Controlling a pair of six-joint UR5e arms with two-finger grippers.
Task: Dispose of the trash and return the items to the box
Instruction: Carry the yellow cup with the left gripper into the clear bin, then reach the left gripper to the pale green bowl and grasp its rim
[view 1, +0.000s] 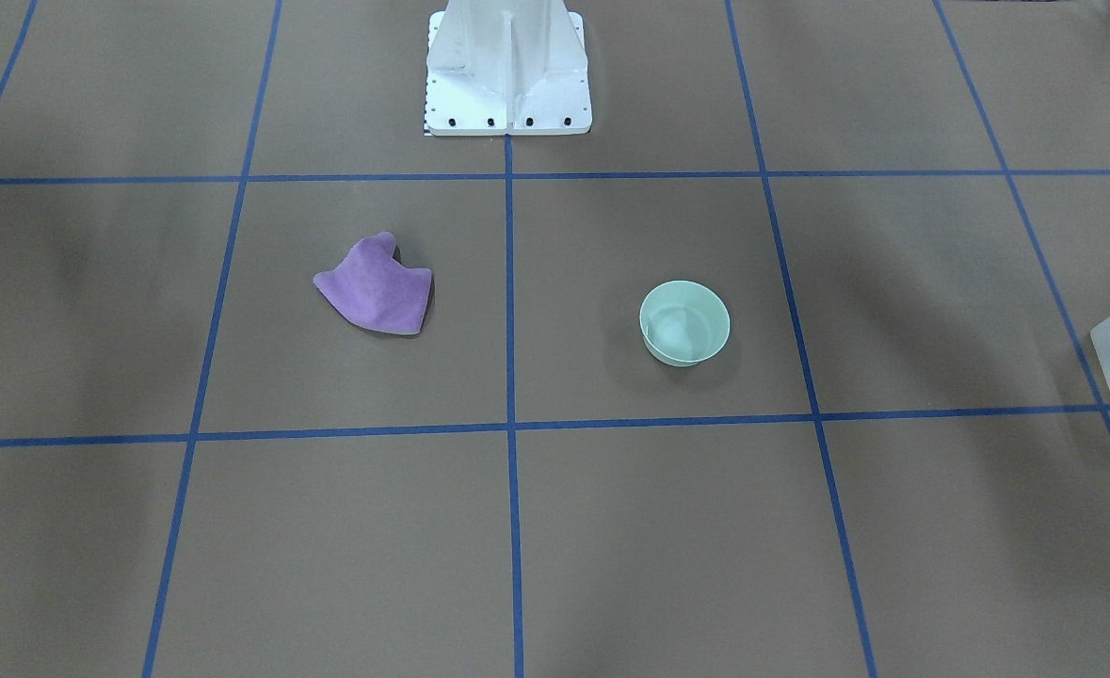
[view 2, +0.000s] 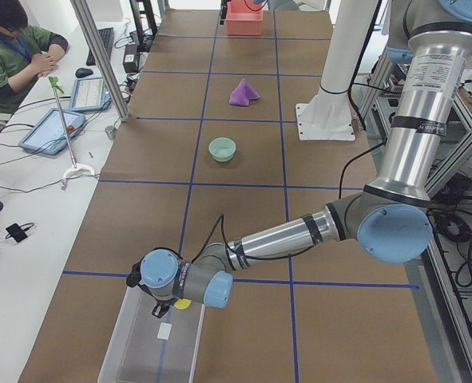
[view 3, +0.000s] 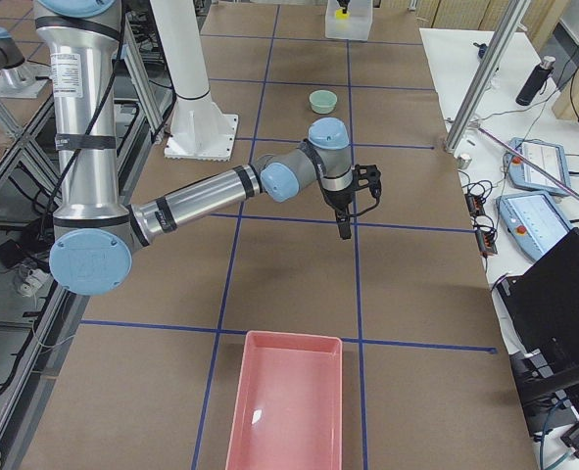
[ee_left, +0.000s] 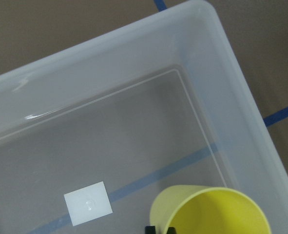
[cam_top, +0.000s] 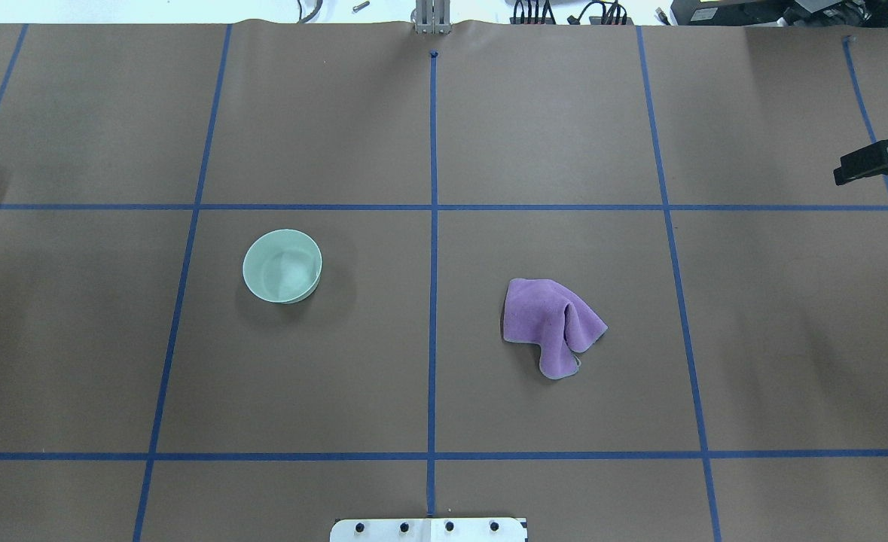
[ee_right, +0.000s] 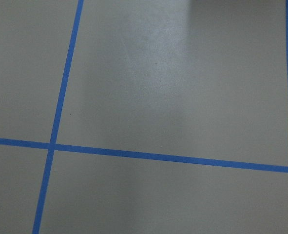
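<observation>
Cup [ee_left: 209, 212]: hanging tilted over box [ee_left: 241, 97], close to one wall.
Left gripper [ee_left: 161, 230]: pinching cup rim, hovering above box.
Right gripper [cam_top: 841, 172]: hovering well apart from box; finger spacing, cannot tell.
Bowl [cam_top: 282, 266], cloth [cam_top: 549, 320]: lying on table [cam_top: 444, 135], cloth farther from box.

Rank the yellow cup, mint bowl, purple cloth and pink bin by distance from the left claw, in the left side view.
1. yellow cup, right at the left claw
2. mint bowl, mid-table
3. purple cloth, beyond the bowl
4. pink bin, far end
</observation>
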